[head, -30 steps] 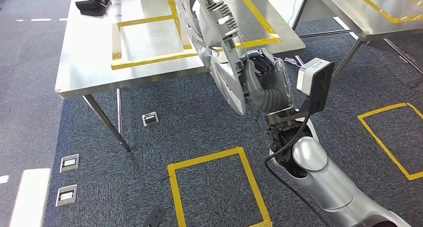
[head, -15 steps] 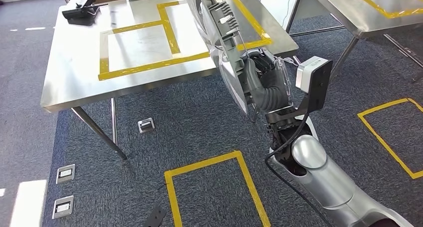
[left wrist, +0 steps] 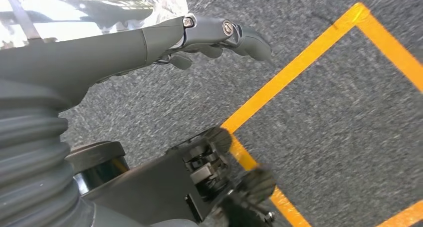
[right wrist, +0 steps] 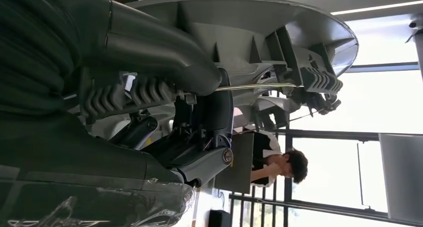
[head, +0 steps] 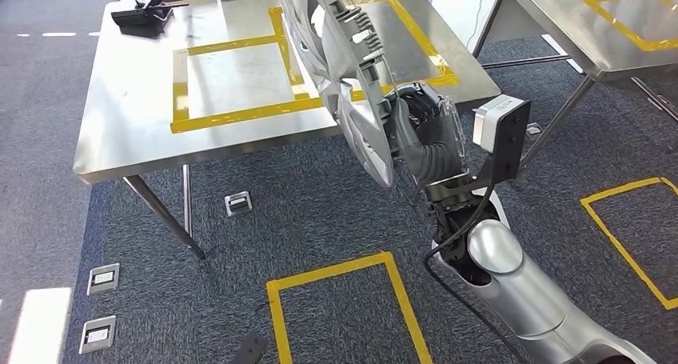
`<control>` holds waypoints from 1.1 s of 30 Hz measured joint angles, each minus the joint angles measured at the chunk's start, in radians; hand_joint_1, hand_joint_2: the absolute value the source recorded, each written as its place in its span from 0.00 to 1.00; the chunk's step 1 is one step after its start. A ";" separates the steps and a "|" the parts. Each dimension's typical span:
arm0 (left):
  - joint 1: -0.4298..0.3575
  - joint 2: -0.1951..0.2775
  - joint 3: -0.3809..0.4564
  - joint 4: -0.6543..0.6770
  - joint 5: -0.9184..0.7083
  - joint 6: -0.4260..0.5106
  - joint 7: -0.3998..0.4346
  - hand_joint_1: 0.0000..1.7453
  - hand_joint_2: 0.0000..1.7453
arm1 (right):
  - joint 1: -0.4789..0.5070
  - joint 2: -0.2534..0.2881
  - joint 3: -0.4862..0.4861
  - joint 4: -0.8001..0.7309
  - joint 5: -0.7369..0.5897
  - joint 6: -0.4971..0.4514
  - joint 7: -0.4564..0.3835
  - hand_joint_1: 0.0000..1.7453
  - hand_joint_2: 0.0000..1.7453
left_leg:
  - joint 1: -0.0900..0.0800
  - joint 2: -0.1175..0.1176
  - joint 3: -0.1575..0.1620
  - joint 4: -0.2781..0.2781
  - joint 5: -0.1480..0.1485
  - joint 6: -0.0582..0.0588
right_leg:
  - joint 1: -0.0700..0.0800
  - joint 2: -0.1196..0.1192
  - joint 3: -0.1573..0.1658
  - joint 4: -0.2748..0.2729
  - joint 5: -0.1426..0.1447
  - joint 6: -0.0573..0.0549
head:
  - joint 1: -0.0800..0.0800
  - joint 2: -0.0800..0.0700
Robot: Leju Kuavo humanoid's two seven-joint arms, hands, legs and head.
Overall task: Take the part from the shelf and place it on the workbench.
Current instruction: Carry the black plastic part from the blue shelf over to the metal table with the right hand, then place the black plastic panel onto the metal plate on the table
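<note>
Right hand (head: 422,136) grips the grey part (head: 340,68) at its lower edge, holding it upright in the air, tilted, over the near edge of the steel surface (head: 128,116). In the right wrist view the thumb and dark fingers clamp the part's ribbed back side (right wrist: 259,52). Left hand (left wrist: 199,35) hangs low over grey carpet, fingers extended and a little apart, holding nothing. Yellow tape square (head: 344,308) on the floor nearest. On the surface, yellow tape rectangles (head: 232,112); a black tool (head: 144,12) sits at the far left corner. A person (right wrist: 277,162) sits in the background.
</note>
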 joint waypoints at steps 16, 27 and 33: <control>0.004 -0.002 -0.001 -0.002 -0.002 -0.003 -0.003 0.00 1.00 | 0.007 -0.003 -0.005 0.013 0.000 0.000 -0.001 1.00 1.00 | -0.009 0.001 -0.123 0.085 0.066 -0.033 | 0.003 0.003 0.167 -0.137 -0.056 -0.042 | -0.011 0.000; -0.001 0.002 0.000 -0.001 -0.004 -0.004 -0.005 0.00 1.00 | 0.006 -0.002 -0.007 0.014 0.000 0.000 -0.004 1.00 1.00 | -0.006 0.000 -0.054 -0.008 0.048 0.016 | -0.002 0.001 -0.018 0.152 -0.149 0.011 | -0.004 0.000; 0.003 0.001 0.000 -0.002 -0.005 -0.004 -0.006 0.00 1.00 | 0.005 -0.002 -0.007 0.016 0.000 0.001 -0.004 1.00 1.00 | -0.003 -0.004 -0.009 -0.001 -0.003 -0.004 | 0.013 -0.001 0.040 -0.111 0.033 -0.018 | -0.005 0.000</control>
